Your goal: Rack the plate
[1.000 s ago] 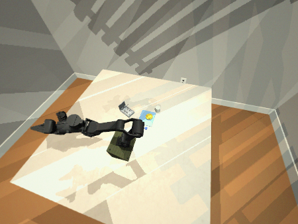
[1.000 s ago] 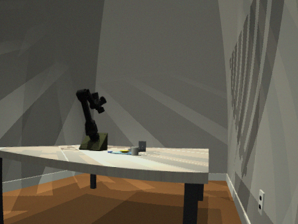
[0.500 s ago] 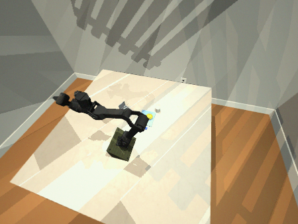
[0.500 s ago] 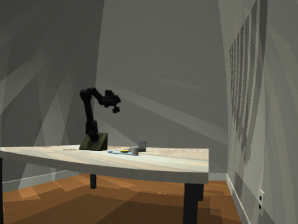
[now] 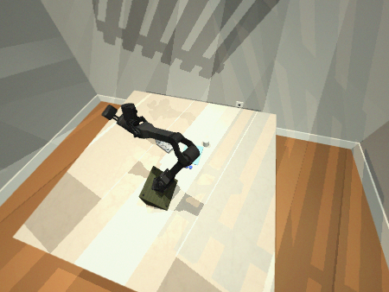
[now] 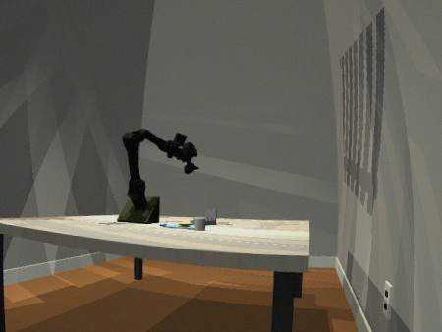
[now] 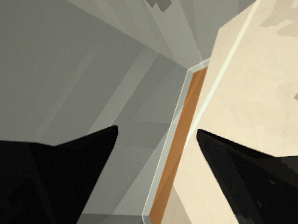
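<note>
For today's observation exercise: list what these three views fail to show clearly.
- Plate: top view, the arm covers most of it; exterior view, seen edge-on and too small.
- Rack: exterior view, too small to show slots; top view, arm hides most.
- Wrist view: open gripper frames only wall, floor and table; plate and rack fall outside.

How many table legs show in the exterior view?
4. One leg under the near right corner, one further back beneath the middle, and a sliver at the picture's left edge. A fourth shows partly behind the near right leg.
</note>
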Robot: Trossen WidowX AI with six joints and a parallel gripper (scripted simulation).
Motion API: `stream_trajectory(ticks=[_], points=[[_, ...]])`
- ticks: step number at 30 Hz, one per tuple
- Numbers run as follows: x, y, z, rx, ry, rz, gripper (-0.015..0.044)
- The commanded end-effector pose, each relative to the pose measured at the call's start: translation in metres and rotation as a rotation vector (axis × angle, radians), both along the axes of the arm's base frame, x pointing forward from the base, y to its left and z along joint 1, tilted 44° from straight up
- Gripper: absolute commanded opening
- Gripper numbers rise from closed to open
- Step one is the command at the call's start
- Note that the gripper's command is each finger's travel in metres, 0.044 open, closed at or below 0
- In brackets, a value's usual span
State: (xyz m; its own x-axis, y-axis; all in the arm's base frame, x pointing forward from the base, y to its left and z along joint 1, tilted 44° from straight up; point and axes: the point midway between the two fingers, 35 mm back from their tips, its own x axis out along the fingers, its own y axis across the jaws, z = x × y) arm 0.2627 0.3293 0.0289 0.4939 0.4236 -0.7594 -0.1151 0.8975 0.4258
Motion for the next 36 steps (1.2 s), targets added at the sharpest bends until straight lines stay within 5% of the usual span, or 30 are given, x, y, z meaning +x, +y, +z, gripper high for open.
stream_trajectory(ticks=[1,18,36], points=[[0.037,-0.046,0.004,-0.131,-0.03,-0.09,0.04],[0.097,-0.241,0.02,-0.642,0.076,-0.343,0.04],[0.05,-0.426,0.065,-1.066,0.451,-0.443,0.04]])
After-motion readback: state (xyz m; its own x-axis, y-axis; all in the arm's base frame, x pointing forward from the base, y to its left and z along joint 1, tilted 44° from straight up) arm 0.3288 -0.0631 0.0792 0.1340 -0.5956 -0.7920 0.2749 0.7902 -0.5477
